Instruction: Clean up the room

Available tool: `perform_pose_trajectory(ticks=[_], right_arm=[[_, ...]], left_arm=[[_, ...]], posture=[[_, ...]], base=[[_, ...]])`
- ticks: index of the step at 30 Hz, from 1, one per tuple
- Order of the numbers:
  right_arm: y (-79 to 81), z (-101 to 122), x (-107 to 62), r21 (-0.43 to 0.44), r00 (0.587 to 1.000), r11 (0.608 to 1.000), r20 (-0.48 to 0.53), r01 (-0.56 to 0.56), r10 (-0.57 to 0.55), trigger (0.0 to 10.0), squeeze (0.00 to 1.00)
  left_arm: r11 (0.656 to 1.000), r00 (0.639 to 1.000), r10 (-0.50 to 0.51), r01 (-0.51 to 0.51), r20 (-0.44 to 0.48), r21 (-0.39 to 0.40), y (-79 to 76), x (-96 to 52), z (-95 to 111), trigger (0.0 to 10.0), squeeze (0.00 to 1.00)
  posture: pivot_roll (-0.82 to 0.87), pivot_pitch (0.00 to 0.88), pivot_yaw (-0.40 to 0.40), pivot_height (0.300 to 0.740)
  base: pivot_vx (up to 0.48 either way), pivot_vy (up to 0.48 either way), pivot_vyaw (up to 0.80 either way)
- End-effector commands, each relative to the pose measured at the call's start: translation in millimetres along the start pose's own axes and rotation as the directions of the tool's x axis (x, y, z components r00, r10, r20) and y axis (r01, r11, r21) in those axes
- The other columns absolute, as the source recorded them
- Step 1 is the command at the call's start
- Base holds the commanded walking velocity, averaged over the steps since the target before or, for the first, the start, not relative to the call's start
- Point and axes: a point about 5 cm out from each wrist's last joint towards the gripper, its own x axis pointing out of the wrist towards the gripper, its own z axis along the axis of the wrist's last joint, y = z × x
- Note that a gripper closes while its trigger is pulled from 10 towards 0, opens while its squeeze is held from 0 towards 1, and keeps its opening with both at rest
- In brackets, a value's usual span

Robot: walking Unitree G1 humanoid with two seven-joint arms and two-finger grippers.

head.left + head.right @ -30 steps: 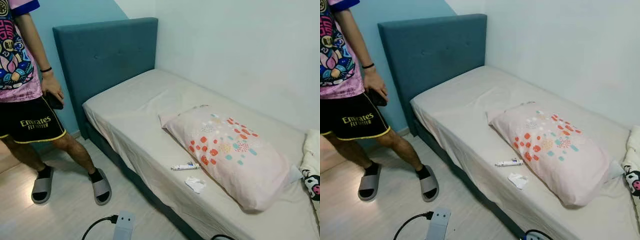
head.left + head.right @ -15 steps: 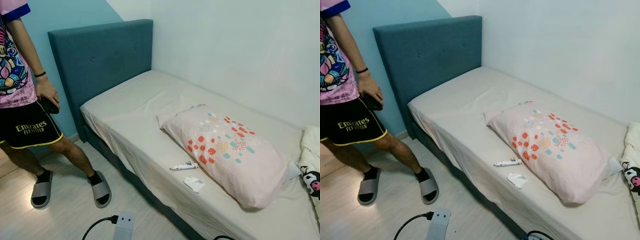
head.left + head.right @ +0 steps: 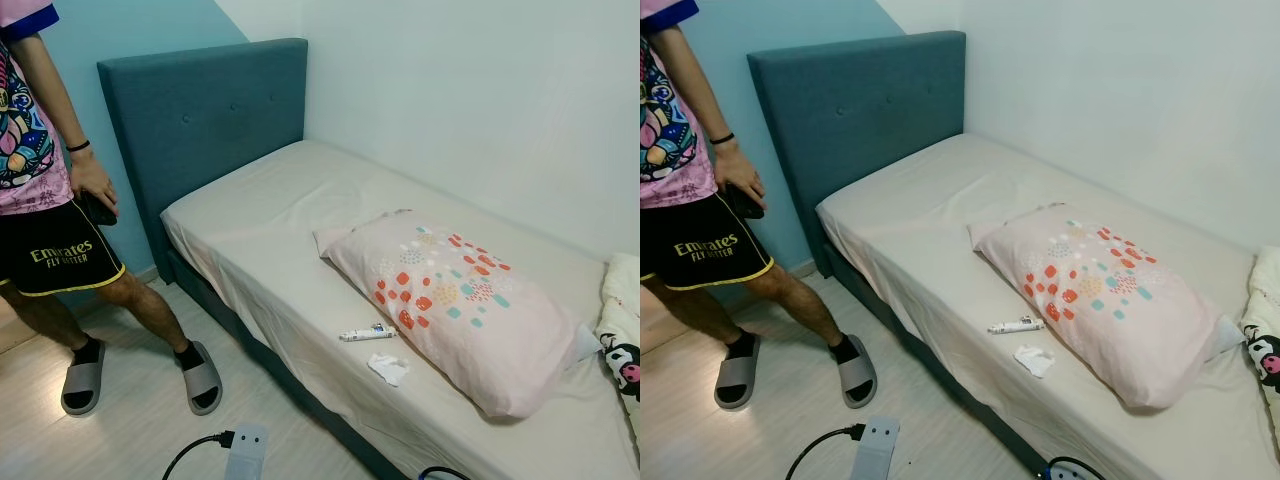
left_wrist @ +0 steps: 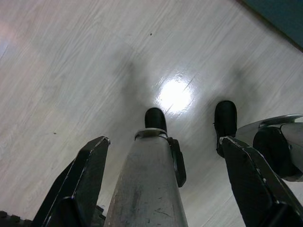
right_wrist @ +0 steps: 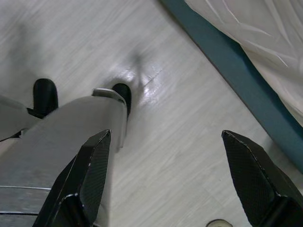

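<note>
Tissue (image 3: 389, 368) on bed (image 3: 270, 230), pincers (image 5: 165, 184) apart.

You see a bed (image 3: 270, 215) with beige sheet carrying a patterned pillow (image 3: 455, 305), a small tube (image 3: 366, 332) and crumpled tissue (image 3: 389, 368) just beside it.

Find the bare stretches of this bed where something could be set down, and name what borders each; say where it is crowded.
The widest bare patch of sheet lies between the headboard and the pillow. A narrower strip runs between the pillow and the wall. The near edge beside the pillow is crowded by a small tube and a crumpled tissue.
</note>
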Motion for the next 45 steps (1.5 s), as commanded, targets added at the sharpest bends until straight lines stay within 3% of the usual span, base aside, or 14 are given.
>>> perform_pose_trajectory(ticks=[1, 16, 25, 31, 36, 42, 45], right_arm=[[2.0, -2.0, 0.0, 0.007, 1.000, 1.000, -0.011, -0.006, 0.007, 10.0, 0.00], [-10.5, 5.3, -0.2, 0.007, 1.000, 1.000, 0.001, 0.010, -0.010, 10.0, 0.00], [-22.3, -8.0, -3.4, 0.010, 1.000, 1.000, -0.018, 0.022, -0.022, 10.0, 0.00], [-10.6, -23.7, -4.6, -0.006, 0.998, 1.000, -0.056, -0.009, 0.009, 10.0, 0.00], [2.7, -23.5, -3.3, -0.019, 0.998, 0.999, -0.059, -0.027, 0.026, 10.0, 0.00], [12.6, -16.3, -1.5, -0.027, 0.999, 0.999, -0.042, -0.035, 0.034, 10.0, 0.00], [6.4, -3.8, 0.0, -0.023, 1.000, 1.000, -0.010, -0.018, 0.018, 10.0, 0.00]], left_arm=[[1.000, 1.000, -0.012, 0.012, -0.008, -0.019, -7.5, -1.8, -5.0, 10.0, 0.00], [0.999, 1.000, -0.013, 0.014, 0.007, -0.032, -9.6, -2.2, -3.4, 10.0, 0.00], [0.999, 1.000, -0.021, 0.021, -0.008, -0.029, -10.2, -2.2, -4.1, 10.0, 0.00], [1.000, 1.000, -0.008, 0.007, -0.030, -0.025, -7.9, -2.9, -15.9, 10.0, 0.00], [1.000, 0.999, -0.012, 0.012, -0.045, 0.000, -7.1, -3.2, -21.4, 10.0, 0.00], [1.000, 0.999, -0.010, 0.010, -0.034, 0.001, -6.3, -3.0, -20.6, 10.0, 0.00], [1.000, 1.000, -0.016, 0.016, -0.007, -0.009, -7.7, -2.6, -12.9, 10.0, 0.00]], posture=[[0.04, 0.000, -0.077, 0.740], [0.03, 0.000, -0.082, 0.740], [0.02, 0.000, -0.079, 0.740], [0.05, 0.061, -0.082, 0.740], [0.05, 0.083, -0.078, 0.740], [0.04, 0.028, -0.083, 0.740], [0.04, 0.000, -0.083, 0.740]], base=[[0.000, 0.000, 0.00], [0.000, 0.000, 0.00], [0.000, 0.000, 0.00], [0.000, 0.000, 0.00], [0.000, 0.000, 0.00], [0.000, 0.000, 0.00], [0.000, 0.000, 0.00]])
